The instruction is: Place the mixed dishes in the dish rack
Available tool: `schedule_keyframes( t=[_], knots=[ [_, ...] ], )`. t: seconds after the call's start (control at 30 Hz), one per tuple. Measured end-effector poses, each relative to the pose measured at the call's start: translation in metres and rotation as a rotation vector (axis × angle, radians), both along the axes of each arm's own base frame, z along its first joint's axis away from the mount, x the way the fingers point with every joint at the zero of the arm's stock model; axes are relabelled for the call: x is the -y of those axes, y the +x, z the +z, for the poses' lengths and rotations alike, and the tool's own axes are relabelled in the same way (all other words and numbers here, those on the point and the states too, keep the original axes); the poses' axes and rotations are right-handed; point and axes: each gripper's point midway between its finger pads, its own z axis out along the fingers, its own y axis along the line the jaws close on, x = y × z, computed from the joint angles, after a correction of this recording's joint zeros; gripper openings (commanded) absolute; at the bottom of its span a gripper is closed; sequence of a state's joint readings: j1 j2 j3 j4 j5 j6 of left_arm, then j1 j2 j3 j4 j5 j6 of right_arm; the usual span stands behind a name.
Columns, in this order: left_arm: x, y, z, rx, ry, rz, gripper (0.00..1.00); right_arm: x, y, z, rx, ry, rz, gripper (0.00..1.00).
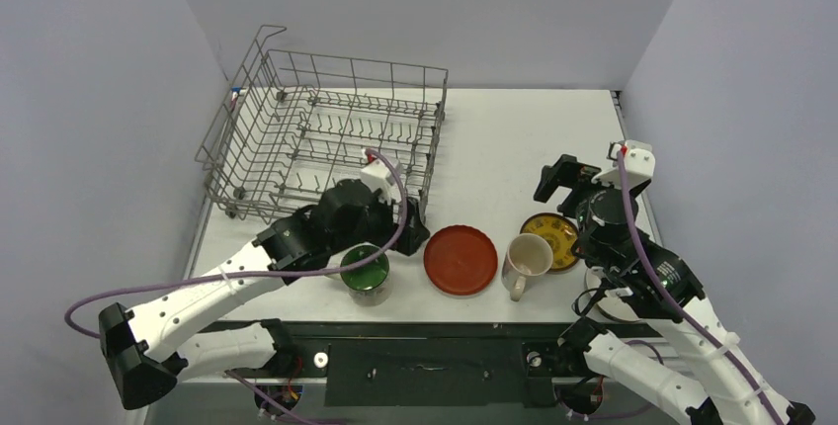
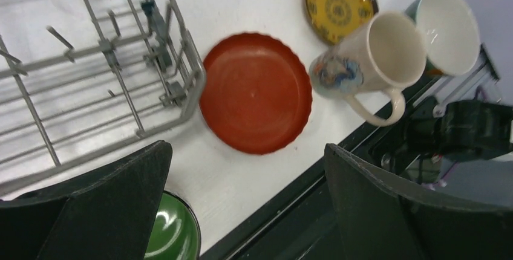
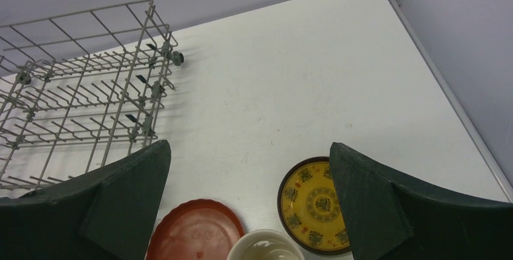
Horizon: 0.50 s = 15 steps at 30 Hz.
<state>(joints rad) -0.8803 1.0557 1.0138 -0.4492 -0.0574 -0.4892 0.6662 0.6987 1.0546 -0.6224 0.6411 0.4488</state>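
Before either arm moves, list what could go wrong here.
The red plate lies flat, so a grab may just slide it across the table. The cream mug stands tight beside the yellow saucer; lifting either could knock the other. The open left gripper hangs by a corner of the dish rack and might snag its wires.
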Motion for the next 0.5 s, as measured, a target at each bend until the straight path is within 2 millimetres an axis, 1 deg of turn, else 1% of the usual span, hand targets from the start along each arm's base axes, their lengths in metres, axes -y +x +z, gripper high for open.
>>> schedule_keyframes(
  t=[0.13,0.2,0.3,0.4,0.47,0.5],
  knots=[
    [0.013,-0.032,-0.034,-0.003,0.101,-0.028,0.97,-0.008,0.002,-0.015,-0.03,0.009,0.026,1.0],
    [0.017,-0.041,-0.048,0.0,0.155,-0.025,0.97,-0.012,0.002,-0.017,-0.035,0.021,0.039,1.0],
    [0.019,-0.043,-0.075,-0.003,0.265,0.011,0.97,-0.016,0.003,-0.015,-0.026,0.04,0.052,0.99],
    [0.013,-0.041,-0.1,-0.018,0.362,0.056,0.97,-0.017,0.003,-0.014,-0.014,0.056,0.055,0.99],
    [0.007,-0.04,-0.109,-0.022,0.401,0.091,0.99,-0.017,0.003,-0.017,-0.017,0.058,0.056,0.99],
    [0.005,-0.039,-0.111,-0.02,0.412,0.11,0.98,-0.018,0.003,-0.018,-0.021,0.058,0.058,0.99]
  ],
)
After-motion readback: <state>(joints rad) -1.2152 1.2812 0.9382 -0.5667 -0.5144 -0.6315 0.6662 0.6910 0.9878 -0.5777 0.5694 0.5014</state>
